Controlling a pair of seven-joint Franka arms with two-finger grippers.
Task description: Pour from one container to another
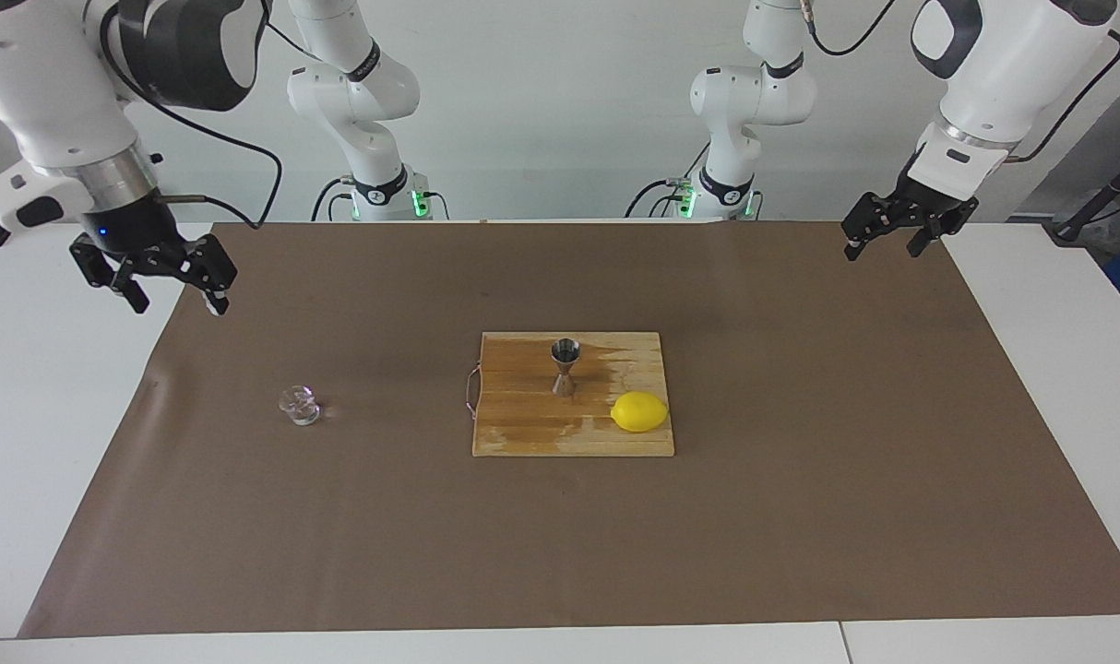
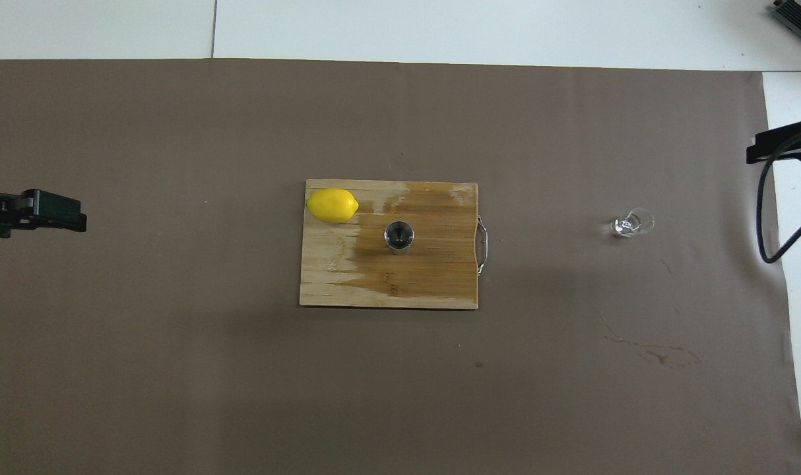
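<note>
Two end effectors, left (image 1: 878, 242) and right (image 1: 165, 288), gape empty; faceted glass cup (image 1: 300, 405) and hourglass steel jigger (image 1: 565, 367) stand apart.

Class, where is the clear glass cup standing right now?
The glass cup stands on the brown mat, apart from the cutting board, toward the right arm's end of the table.

glass cup (image 1: 300, 405): small, clear, faceted, upright on brown mat toward right arm's end, standing alone | jigger (image 1: 565, 366): steel, hourglass-shaped, upright, mouth up, mid cutting board (image 1: 523, 433), just beside lemon (image 1: 639, 411), apart
</note>
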